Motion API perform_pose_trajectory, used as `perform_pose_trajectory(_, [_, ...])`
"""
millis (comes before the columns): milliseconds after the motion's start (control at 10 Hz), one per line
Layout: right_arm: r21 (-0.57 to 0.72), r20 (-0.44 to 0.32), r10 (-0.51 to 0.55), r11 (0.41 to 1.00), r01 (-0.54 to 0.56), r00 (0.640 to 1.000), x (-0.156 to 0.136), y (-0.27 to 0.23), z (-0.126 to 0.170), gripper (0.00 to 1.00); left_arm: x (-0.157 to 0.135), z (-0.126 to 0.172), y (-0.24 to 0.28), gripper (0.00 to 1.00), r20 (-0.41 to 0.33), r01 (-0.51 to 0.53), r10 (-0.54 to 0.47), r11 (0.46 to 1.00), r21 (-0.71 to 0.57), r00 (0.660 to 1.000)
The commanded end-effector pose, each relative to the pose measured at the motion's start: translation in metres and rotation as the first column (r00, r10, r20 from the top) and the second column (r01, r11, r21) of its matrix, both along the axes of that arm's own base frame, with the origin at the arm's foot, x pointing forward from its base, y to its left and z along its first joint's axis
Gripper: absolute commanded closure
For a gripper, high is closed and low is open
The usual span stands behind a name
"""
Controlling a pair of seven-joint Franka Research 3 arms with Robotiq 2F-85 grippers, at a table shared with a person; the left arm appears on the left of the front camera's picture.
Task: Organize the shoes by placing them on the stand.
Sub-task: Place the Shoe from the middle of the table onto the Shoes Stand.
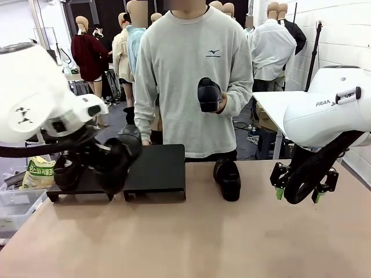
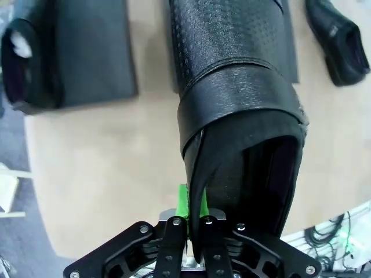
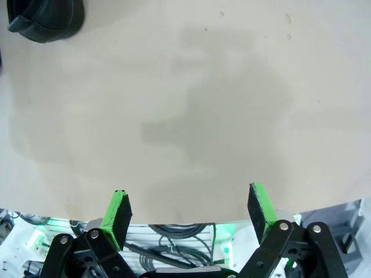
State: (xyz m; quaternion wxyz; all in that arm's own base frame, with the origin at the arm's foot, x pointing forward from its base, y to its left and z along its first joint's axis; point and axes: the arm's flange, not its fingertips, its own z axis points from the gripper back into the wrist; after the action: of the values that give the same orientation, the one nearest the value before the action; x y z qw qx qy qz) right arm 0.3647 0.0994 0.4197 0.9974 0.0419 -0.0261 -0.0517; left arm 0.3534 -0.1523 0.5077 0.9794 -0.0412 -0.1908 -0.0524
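My left gripper (image 1: pixel 114 161) (image 2: pixel 194 215) is shut on the heel rim of a black shoe (image 1: pixel 128 145) (image 2: pixel 237 110) and holds it in the air over the black stand (image 1: pixel 159 168) (image 2: pixel 93 52). A second shoe (image 1: pixel 66 171) (image 2: pixel 26 63) rests on the stand's left part. Another shoe (image 1: pixel 227 178) (image 2: pixel 337 36) (image 3: pixel 45 18) lies on the table just right of the stand. Behind the table, the person's hand (image 1: pixel 223 104) holds up one more shoe (image 1: pixel 208 94) at chest height. My right gripper (image 1: pixel 299 189) (image 3: pixel 188 202) hangs open above bare table on the right, holding nothing.
The stand is two low black platforms side by side at the table's (image 1: pixel 203 237) far left. A clear bin (image 1: pixel 14 202) and a yellow snack bag (image 1: pixel 37 172) sit off the left edge. The person stands close behind the stand.
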Motion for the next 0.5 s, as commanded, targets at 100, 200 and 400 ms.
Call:
perform_pose_trajectory(100, [-0.014,-0.003,-0.006,1.0,0.006,1.0,-0.001,0.001,0.0,0.0,0.016,0.001,0.051,1.0,0.08,0.008,-0.008,1.0,0.0,0.997])
perform_pose_trajectory(200, [-0.014,-0.003,-0.006,1.0,0.006,1.0,-0.001,0.001,0.0,0.0,0.018,-0.003,0.059,1.0,0.083,0.002,-0.002,1.0,0.0,0.997])
perform_pose_trajectory(400, [-0.014,-0.003,-0.006,1.0,0.006,1.0,-0.001,0.001,0.0,0.0,0.019,0.002,0.058,1.0,0.051,-0.01,0.01,1.0,0.002,0.999])
